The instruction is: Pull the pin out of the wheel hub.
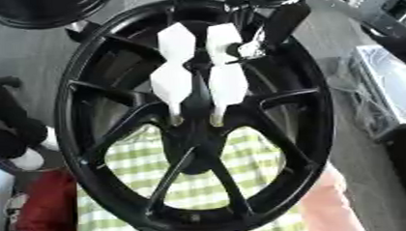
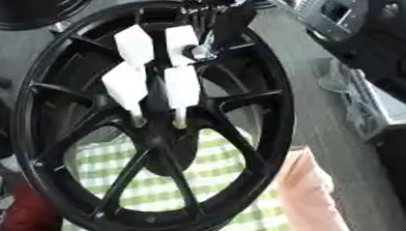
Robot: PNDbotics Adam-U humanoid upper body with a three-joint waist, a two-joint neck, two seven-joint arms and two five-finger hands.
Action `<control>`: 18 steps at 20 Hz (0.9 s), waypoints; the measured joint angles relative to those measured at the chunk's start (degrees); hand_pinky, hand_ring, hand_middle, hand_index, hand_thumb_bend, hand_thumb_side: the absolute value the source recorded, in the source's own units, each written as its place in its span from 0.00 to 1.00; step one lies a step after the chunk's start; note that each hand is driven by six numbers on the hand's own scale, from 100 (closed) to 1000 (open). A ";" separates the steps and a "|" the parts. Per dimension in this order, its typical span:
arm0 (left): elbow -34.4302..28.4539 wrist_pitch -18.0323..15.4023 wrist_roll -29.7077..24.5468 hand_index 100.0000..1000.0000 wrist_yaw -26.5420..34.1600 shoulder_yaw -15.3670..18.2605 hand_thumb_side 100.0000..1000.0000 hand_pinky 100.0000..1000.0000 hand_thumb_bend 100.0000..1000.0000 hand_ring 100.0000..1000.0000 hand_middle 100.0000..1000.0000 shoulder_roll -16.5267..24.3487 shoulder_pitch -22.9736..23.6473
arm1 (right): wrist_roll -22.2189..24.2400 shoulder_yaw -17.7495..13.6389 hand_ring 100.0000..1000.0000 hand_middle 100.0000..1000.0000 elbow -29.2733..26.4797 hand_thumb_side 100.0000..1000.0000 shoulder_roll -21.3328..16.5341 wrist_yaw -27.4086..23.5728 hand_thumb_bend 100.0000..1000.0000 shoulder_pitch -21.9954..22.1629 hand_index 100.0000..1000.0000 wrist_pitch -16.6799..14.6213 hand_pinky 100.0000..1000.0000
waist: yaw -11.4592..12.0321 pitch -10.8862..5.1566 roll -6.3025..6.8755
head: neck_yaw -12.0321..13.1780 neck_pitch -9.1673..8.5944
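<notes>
A black spoked wheel (image 1: 89,155) lies flat and fills the view. Several white hexagonal pins sit around its hub (image 1: 197,132): two upper ones (image 1: 176,41) and two lower ones (image 1: 227,85) whose metal tips enter the hub. My right hand (image 1: 275,20) comes in from the top right, black with silver parts. Its fingers (image 1: 248,49) curl round the upper right pin (image 1: 220,37). A person's legs in dark clothes, with white shoes, show at the left edge.
A green-and-white checked cloth (image 1: 241,155) lies under the wheel. There is a red thing (image 1: 45,210) at the bottom left, a pink shape (image 1: 332,205) at the bottom right, a second black wheel (image 1: 42,9) at the top left, and a grey box with clear plastic (image 1: 383,82) on the right.
</notes>
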 measured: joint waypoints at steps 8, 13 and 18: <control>0.00 0.14 -0.19 0.68 0.40 -0.01 0.56 0.66 0.16 0.81 0.71 -0.01 -0.02 | -1.76 -0.01 0.61 0.38 0.16 0.14 0.55 -0.21 0.05 0.01 0.39 -0.16 0.71 | 0.01 0.00 0.00 | -0.33 0.00; 0.00 0.20 -0.28 0.68 0.55 -0.01 0.56 0.66 0.16 0.81 0.71 -0.01 -0.02 | -4.58 -0.02 0.59 0.36 0.16 0.13 0.66 -1.39 0.00 0.02 0.35 0.86 0.69 | 0.01 0.00 -0.01 | -0.38 0.00; 0.00 0.24 -0.32 0.68 0.66 -0.01 0.56 0.67 0.16 0.81 0.72 -0.01 -0.02 | -7.04 -0.11 0.58 0.34 -0.69 0.13 0.46 -2.66 0.00 0.02 0.33 1.75 0.68 | -0.03 0.00 -0.09 | -0.40 0.01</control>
